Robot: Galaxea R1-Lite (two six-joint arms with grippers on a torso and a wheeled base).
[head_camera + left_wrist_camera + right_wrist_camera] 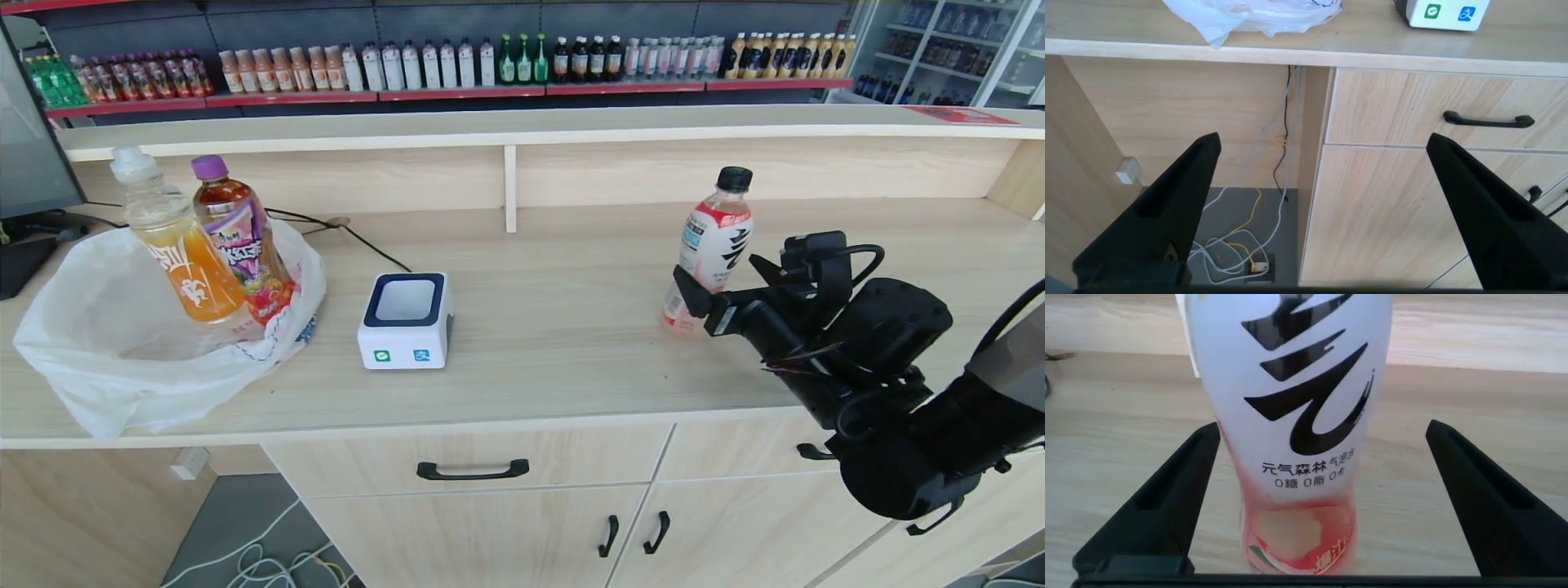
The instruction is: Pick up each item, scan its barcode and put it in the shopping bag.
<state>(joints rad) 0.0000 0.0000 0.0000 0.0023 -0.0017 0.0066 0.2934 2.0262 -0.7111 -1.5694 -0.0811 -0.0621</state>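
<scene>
**Checkout counter: right gripper wide around pink bottle**

Wood counter (571,359) spans the head view. Clock directions are read on its top, with 12 pointing away from the robot. Drinks shelf (457,69) runs along the wall at 12.

White shopping bag (98,351) lies open at 9 of the scanner (406,320), near it.

Right gripper (718,282) sits at 3 of the scanner, well apart from it. Its fingers are spread wide, one on each side of the pink bottle's lower body. The right wrist view shows a gap on both sides, so no contact.

Left gripper (1324,139) hangs in front of the counter edge, facing the cabinet front (1396,212). It is also spread wide, with nothing between the fingers.

Orange bottle (175,245) and purple-capped bottle (241,237) stand tilted inside the bag, touching each other.

Pink bottle (712,237) stands upright on the counter with its black cap on.

The scanner is white, its window facing up. A cable (359,237) leaves it toward 11.
</scene>
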